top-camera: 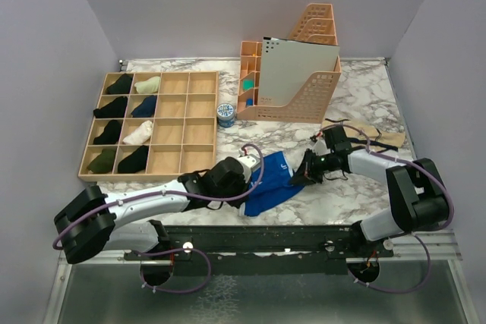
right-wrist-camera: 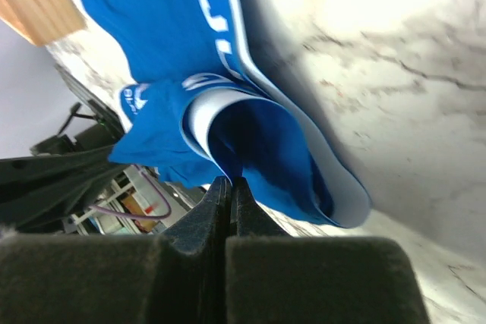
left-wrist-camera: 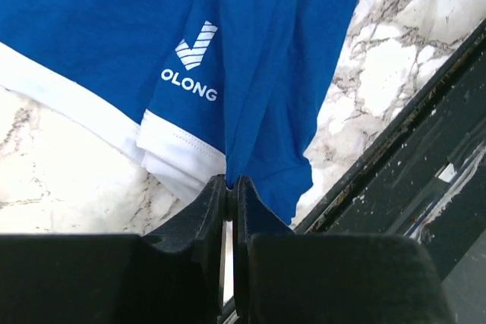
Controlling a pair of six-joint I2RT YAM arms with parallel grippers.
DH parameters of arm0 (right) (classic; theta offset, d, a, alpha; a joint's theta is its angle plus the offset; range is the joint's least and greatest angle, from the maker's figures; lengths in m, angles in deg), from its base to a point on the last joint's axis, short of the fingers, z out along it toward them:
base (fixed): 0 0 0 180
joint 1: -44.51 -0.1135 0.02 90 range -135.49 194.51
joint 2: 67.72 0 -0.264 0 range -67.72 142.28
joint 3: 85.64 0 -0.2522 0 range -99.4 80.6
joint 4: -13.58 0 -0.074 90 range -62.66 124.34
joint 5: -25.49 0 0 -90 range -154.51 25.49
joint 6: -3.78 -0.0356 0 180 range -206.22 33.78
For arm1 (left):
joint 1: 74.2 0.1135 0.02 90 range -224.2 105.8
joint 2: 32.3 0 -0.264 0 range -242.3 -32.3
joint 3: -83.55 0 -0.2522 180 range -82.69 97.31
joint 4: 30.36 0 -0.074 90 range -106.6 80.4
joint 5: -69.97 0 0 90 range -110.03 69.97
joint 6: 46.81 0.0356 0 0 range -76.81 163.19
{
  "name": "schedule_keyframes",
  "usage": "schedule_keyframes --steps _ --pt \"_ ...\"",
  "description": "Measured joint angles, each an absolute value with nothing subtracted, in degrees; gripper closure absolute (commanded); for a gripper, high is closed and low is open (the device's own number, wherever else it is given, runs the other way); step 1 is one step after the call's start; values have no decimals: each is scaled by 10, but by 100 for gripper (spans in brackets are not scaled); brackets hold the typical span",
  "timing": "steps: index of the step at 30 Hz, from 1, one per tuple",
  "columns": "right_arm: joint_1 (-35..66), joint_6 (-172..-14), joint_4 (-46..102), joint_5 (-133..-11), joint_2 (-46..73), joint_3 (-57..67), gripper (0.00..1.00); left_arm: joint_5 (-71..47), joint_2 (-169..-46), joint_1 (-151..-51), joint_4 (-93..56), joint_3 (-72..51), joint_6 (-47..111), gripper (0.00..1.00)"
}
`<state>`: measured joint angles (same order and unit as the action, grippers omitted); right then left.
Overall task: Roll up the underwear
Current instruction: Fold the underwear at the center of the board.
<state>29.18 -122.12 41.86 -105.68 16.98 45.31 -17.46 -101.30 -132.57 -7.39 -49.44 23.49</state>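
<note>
The blue underwear (top-camera: 272,181) with a white waistband lies crumpled on the marble table between my two arms, near the front edge. From the left, my left gripper (top-camera: 250,177) is shut on the cloth. In the left wrist view its tips (left-wrist-camera: 230,184) pinch a blue fold of the underwear (left-wrist-camera: 250,51) beside the white band. At the garment's right side, my right gripper (top-camera: 299,177) is also shut on it. The right wrist view shows those tips (right-wrist-camera: 230,181) closed on a curled-over edge of the underwear (right-wrist-camera: 167,28), slightly lifted off the table.
A wooden compartment tray (top-camera: 176,158) holding several rolled socks stands at the back left. A small blue tin (top-camera: 225,114) and a peach file holder (top-camera: 292,89) stand behind the underwear. Beige cloth (top-camera: 372,133) lies at the right. The black rail (top-camera: 266,234) runs along the front edge.
</note>
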Motion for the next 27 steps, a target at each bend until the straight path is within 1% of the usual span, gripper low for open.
schedule_keyframes --steps 5,9,13,17,19,21,22,23,27 --pt "292 -1200 450 -1037 162 476 100 -142 -1016 -1326 -81 -508 211 93" --pt "292 -1194 470 -1016 134 477 100 -118 -1017 -1326 -96 -524 183 89" --pt "292 -1194 484 -991 101 474 100 -101 -1003 -1326 -98 -530 166 88" --pt "292 -1193 500 -954 95 458 99 -86 -999 -1326 -103 -530 163 84" --pt "292 -1191 512 -944 101 450 99 -79 -1006 -1328 -104 -530 163 77" --pt "292 -1189 518 -935 109 449 96 -76 -1016 -1329 -104 -530 163 73" --pt "292 -1187 522 -927 115 449 94 -75 -1020 -1330 -102 -530 162 69" --pt "292 -1187 526 -922 119 450 91 -74 -1023 -1332 -100 -530 162 62" --pt "292 -1187 538 -918 123 450 83 -77 -1023 -1332 -93 -529 162 61"
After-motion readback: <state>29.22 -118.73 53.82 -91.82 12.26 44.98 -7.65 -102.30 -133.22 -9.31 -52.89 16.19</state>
